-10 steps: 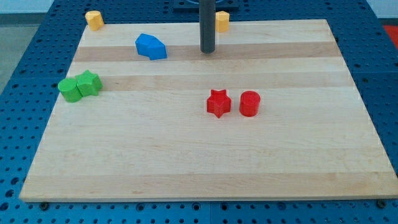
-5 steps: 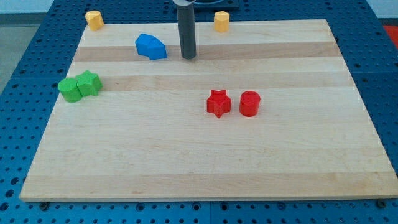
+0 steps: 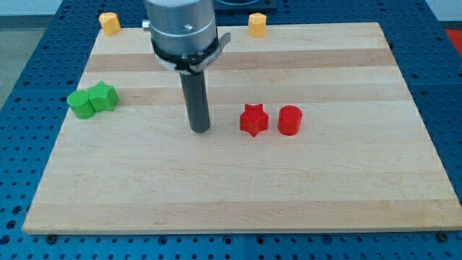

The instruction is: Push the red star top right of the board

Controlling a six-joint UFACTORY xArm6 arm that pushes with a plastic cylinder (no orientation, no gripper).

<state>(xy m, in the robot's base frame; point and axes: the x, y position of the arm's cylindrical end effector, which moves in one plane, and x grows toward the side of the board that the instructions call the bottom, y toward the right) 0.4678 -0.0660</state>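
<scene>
My tip rests left of the red star — apart — red cylinder just beyond; no gripper fitted.

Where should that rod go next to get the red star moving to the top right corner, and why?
Probably a little lower. My tip sits left of the red star, apart from it. A push from below-left would drive it up and right; straight across would likely shove it into the red cylinder.

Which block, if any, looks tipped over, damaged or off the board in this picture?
None stands out. The red star and red cylinder sit flat side by side, the two green blocks touch near the view's left edge, and two yellow blocks sit at the top edge. My tip rests left of the star, apart from it.
</scene>
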